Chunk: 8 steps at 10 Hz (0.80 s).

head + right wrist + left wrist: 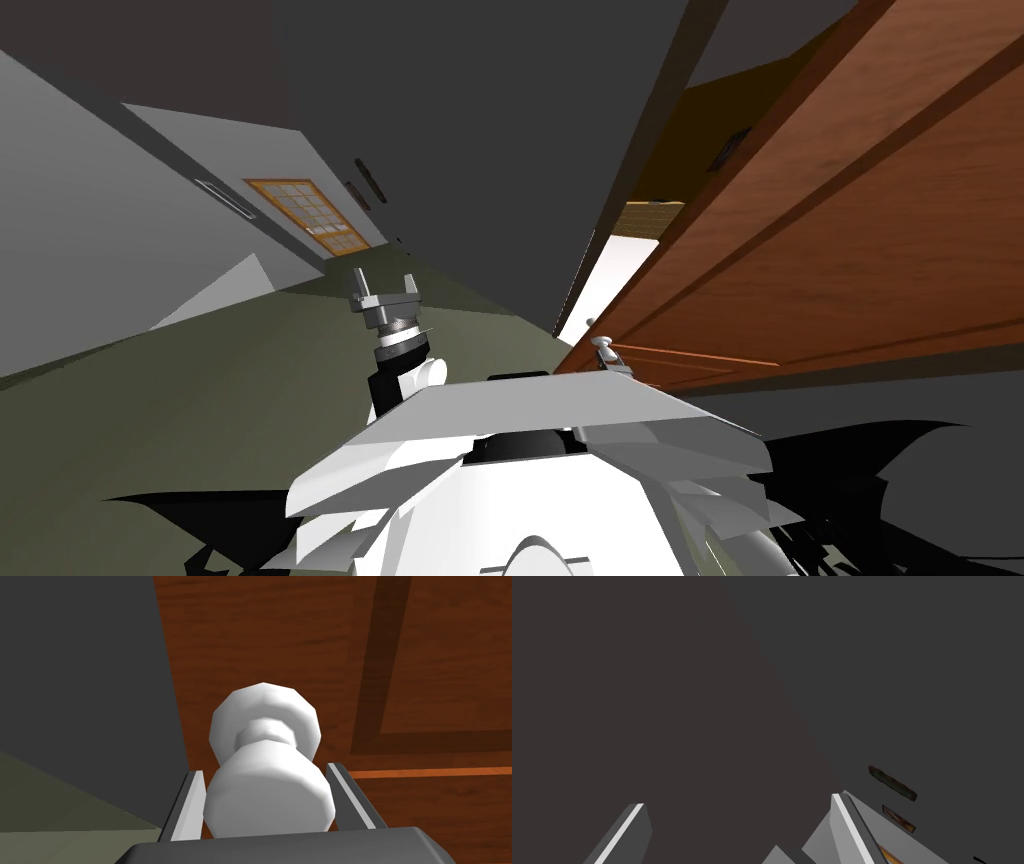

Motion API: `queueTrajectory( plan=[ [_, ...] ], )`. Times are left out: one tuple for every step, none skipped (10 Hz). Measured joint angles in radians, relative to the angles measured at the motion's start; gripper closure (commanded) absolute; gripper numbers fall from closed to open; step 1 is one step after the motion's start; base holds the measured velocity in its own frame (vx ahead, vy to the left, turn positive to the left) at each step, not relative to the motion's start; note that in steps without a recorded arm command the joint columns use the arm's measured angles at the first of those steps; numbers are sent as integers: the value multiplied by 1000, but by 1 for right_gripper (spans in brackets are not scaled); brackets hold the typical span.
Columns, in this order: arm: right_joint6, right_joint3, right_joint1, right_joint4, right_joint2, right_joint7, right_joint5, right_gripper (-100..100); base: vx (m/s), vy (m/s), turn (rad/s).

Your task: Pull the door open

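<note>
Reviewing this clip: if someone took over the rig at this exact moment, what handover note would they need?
Right hand: shut on the white door knob, with a finger pressed against each side.
Left hand: open and holding nothing, raised ahead of the chest, away from the door.
Brown wooden door: on my right, already ajar, with a gap showing past its free edge.
Done: knob gripped, door partly open.
Left: probably pull further to swing it wide, then let go.
</note>
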Motion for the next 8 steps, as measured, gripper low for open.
queueTrajectory(
  plan=[
    [-7, 7, 4, 2, -8, -8, 5, 100, -215, -26, 114],
    [-16, 14, 3, 11, -14, -16, 10, 100, -258, -48, 120],
    [-28, 23, 1, 20, -19, -26, 16, 100, -261, -24, 124],
    [-38, 29, 2, 25, -27, -35, 21, 100, -109, -1, 23],
    [-39, 32, 3, 27, -27, -37, 23, 100, -171, -44, 140],
    [-42, 36, 0, 34, -29, -42, 25, 100, -228, -21, 165],
    [-48, 38, -4, 40, -34, -48, 28, 100, -215, 14, 160],
    [-55, 39, -9, 49, -42, -55, 30, 100, -215, -11, 103]
  ],
)
